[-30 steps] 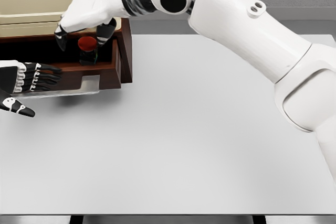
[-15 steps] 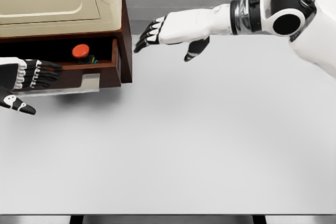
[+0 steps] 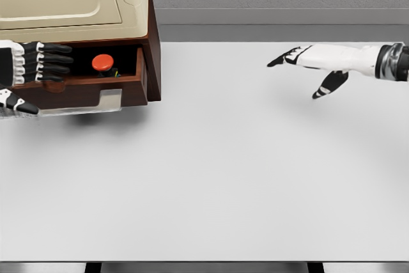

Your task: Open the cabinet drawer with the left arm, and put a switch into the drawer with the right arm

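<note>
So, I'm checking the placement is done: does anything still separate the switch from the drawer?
No. The red-topped switch already sits inside the open drawer, nothing visible over it. The right hand is open above the table, far to the right; the left hand is at the drawer's left end.

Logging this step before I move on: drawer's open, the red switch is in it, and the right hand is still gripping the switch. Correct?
Not quite. The head view shows the right hand open over the table, well away, holding nothing. The drawer is open and the red switch sits inside it, as you said.
</note>
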`<state>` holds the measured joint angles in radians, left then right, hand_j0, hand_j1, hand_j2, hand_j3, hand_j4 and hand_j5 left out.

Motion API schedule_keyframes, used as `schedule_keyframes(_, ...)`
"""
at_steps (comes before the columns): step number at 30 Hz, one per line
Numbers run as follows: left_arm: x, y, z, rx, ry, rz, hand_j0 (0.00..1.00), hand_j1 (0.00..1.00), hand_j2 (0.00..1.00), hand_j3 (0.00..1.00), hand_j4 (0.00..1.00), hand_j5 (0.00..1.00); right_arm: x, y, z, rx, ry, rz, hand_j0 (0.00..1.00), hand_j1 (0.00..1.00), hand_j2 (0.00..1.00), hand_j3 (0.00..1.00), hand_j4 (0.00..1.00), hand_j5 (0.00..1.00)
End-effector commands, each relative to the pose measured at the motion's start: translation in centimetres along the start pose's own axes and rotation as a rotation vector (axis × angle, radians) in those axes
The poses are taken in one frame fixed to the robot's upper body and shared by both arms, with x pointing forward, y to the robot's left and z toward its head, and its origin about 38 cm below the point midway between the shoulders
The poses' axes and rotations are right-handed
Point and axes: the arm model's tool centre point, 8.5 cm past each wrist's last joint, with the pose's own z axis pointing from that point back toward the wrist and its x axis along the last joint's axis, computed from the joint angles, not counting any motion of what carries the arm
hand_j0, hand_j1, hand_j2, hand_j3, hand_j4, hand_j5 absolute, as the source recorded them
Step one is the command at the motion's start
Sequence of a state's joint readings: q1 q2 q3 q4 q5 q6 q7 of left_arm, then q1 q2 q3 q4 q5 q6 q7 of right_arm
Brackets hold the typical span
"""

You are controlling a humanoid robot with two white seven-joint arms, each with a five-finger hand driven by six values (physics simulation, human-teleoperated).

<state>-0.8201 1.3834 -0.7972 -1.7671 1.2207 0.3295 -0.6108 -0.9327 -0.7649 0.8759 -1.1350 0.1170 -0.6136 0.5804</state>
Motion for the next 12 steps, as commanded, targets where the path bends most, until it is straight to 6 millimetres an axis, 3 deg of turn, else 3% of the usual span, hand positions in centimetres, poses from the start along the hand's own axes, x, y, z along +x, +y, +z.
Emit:
schedule_keyframes(1, 0.3, 0.0, 0.0, -0.006, -0.018, 0.012, 1.0, 1.0, 1.0, 1.0, 1.0, 1.0, -0.2, -0.4, -0.3, -0.025, 0.001, -0.018, 1.0, 1.0, 1.0, 1.0, 1.0, 1.0)
schedule_keyframes(3, 1.0, 0.0, 0.1, -0.004, -0.032, 0.001, 1.0, 1.0, 1.0, 1.0, 1.0, 1.0, 0.2, -0.3, -1.0, -0.026, -0.015, -0.021, 1.0, 1.0, 1.0, 1.0, 1.0, 1.0)
schedule_keyframes(5, 1.1, -0.3, -1.0, -0.031, -0.051, 0.004, 1.0, 1.0, 1.0, 1.0, 1.0, 1.0, 0.0, -0.2, -0.9, -0.026, -0.011, -0.025, 1.0, 1.0, 1.0, 1.0, 1.0, 1.0)
schedule_keyframes(9, 2.3, -1.4, -4.0, -0.107, -0.118, 0.0, 1.0, 1.0, 1.0, 1.0, 1.0, 1.0, -2.3, 0.5, 0.2, -0.02, 0.059, -0.073, 1.0, 1.0, 1.0, 1.0, 1.0, 1.0)
schedule_keyframes(12, 2.7, -2.2, -6.0, -0.157, -0.154, 0.005, 1.0, 1.0, 1.0, 1.0, 1.0, 1.0, -2.3, 0.6, 0.1, -0.019, 0.058, -0.074, 1.0, 1.0, 1.0, 1.0, 1.0, 1.0)
